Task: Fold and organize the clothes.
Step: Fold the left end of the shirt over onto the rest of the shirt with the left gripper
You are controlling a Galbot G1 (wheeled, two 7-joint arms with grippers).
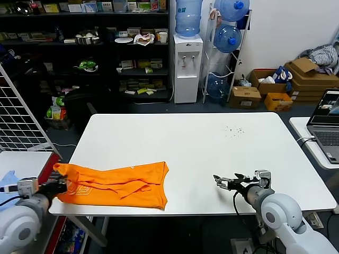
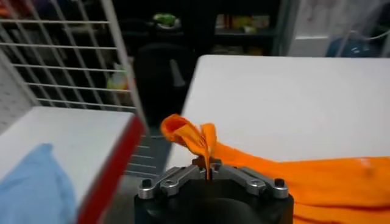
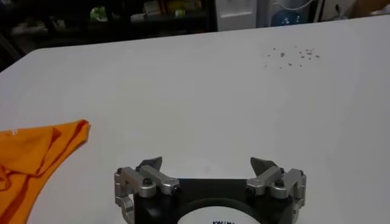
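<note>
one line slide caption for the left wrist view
Left pincer shut on a bunched edge of the orange T-shirt at the white table edge.

White table point(image 1: 201, 143), laptop point(image 1: 328, 124), water dispenser point(image 1: 188, 66)

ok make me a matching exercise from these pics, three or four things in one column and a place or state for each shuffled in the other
Things:
1. orange T-shirt
2. left gripper
3. right gripper
4. light blue cloth

Places or states:
A. open, holding nothing, over bare white table
B. on the side table beyond the red edge
C. bunched along the table's near left edge
D. shut on a pinch of orange fabric

Pairs: 1-C, 2-D, 3-A, 4-B
</note>
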